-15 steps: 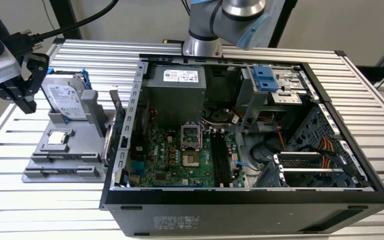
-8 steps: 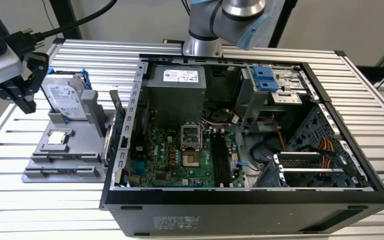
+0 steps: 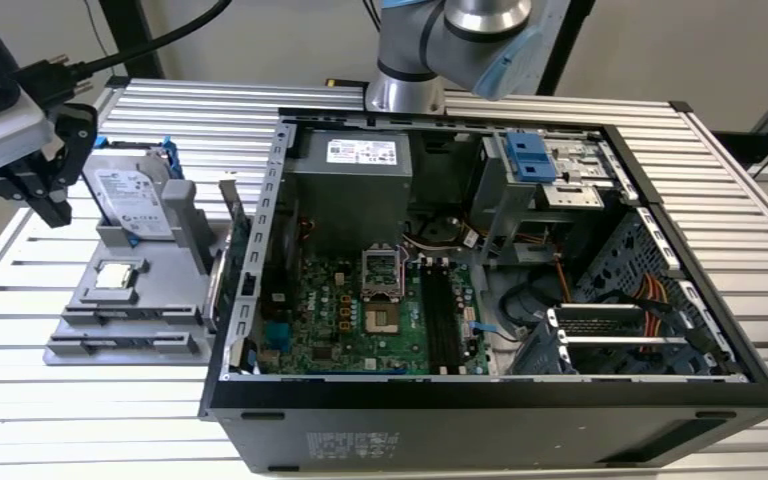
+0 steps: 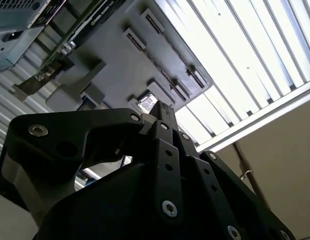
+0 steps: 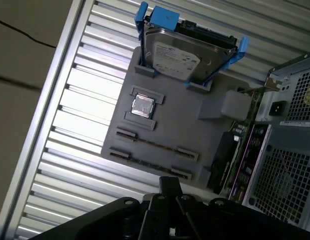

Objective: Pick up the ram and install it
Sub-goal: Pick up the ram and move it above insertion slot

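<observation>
The gripper (image 3: 45,196) hovers near the grey holder (image 3: 157,300), fingers (image 5: 169,185) pressed together and empty. The first wrist view shows the ram (image 5: 153,145) as a thin strip lying in the holder's slot, near the white-labelled hard drive (image 5: 177,52)

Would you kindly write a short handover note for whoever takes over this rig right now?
Claw: shut and empty, hanging above the gray fixture at the exterior view's left, beside the open computer case.
Ram: seems to stand on edge in the fixture's slotted holder, near the processor chip and the hard drive; not gripped.
Done: nothing picked up yet; the long black motherboard slots look unfilled.
Left: the pick and the install.
</observation>
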Action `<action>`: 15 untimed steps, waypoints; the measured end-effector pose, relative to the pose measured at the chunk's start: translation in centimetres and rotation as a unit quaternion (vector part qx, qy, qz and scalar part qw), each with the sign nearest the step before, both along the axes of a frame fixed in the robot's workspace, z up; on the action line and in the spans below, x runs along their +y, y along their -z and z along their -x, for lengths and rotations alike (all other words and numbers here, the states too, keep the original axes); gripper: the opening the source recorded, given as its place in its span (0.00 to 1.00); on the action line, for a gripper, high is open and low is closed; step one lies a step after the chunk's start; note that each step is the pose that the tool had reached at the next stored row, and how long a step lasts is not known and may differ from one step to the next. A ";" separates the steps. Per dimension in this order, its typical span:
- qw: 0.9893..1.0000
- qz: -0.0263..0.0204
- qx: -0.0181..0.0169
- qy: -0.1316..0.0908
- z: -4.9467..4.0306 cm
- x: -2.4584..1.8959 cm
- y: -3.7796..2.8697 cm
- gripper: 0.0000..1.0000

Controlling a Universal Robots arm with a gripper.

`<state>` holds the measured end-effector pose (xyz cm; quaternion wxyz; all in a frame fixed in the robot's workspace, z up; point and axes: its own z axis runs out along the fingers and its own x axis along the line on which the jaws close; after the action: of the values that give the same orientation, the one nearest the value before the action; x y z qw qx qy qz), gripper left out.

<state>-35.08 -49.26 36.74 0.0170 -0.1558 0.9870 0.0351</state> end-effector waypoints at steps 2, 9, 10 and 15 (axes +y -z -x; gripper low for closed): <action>1.000 0.000 0.000 -0.004 0.00 0.00 -0.01 0.00; 1.000 0.000 0.000 -0.019 0.00 0.00 0.00 0.00; 1.000 0.000 0.000 -0.022 0.00 0.00 0.00 0.00; 0.999 0.000 0.000 -0.033 0.00 0.00 0.00 0.00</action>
<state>-35.08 -49.27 36.74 0.0158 -0.1879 0.9814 0.0356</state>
